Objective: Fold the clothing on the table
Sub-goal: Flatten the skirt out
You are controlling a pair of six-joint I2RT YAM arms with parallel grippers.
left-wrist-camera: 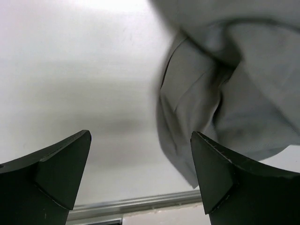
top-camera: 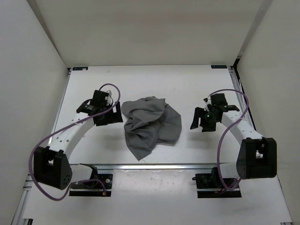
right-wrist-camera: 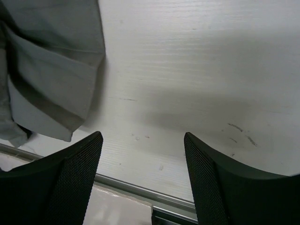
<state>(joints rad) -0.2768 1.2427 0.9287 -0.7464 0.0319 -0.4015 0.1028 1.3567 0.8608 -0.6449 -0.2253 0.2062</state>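
The clothing [top-camera: 152, 125] lies as a crumpled heap on the bench [top-camera: 187, 84], with layers overlapping and no straight hem or waistband clearly laid out. That is the main risk as I judge it: a pinch taken at the nearest bulge would likely catch several layers at once, or a loose ridge instead of a true edge, and lifting it would twist the heap tighter rather than spread it. If the two sides take hold at unmatched spots, the fabric would come up skewed. One corner of the cloth also points toward the rail [top-camera: 154, 165] behind both wrists, so a drag in that direction could carry it over the rim.

The left hand [top-camera: 111, 117] is spread wide and holds nothing. The clothing sits just beside it, ahead and toward its inner side; from its wrist camera the fabric looms large, but whether a tip brushes it I cannot tell.

The right hand [top-camera: 199, 121] is likewise spread and empty, over bare bench. The clothing lies off to its inner side, clearly apart from it, with only a folded edge showing past one tip in its wrist camera.
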